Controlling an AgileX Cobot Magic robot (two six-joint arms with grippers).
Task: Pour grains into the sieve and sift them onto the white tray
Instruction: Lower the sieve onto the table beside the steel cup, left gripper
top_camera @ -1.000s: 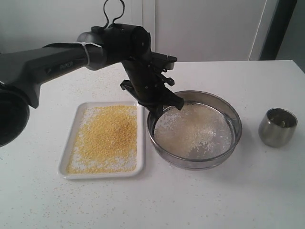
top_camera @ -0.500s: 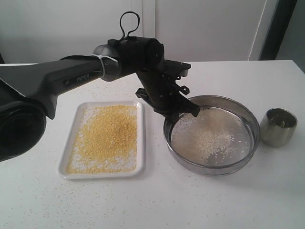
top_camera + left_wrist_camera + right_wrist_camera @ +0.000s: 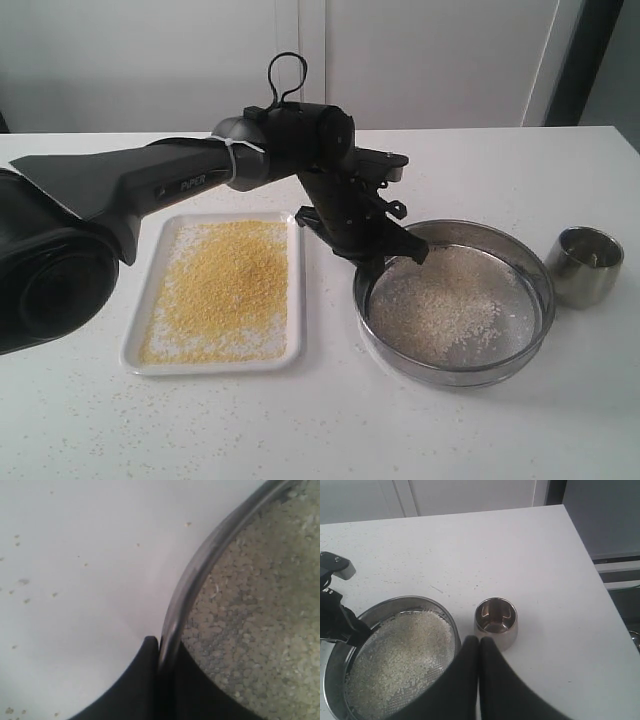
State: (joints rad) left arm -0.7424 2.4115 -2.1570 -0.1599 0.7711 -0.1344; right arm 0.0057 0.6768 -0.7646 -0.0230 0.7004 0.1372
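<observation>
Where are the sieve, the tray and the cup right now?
sieve (image 3: 455,372), exterior view, near wall of the steel ring.
tray (image 3: 212,366), exterior view, near rim.
cup (image 3: 583,268), exterior view, outer steel wall.

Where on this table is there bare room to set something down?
Widest: the front strip of table before the white tray and sieve, and the stretch behind sieve and cup. Crowded: the sliver between sieve and cup, and the tray-sieve gap, where the left gripper clamps the rim.
</observation>
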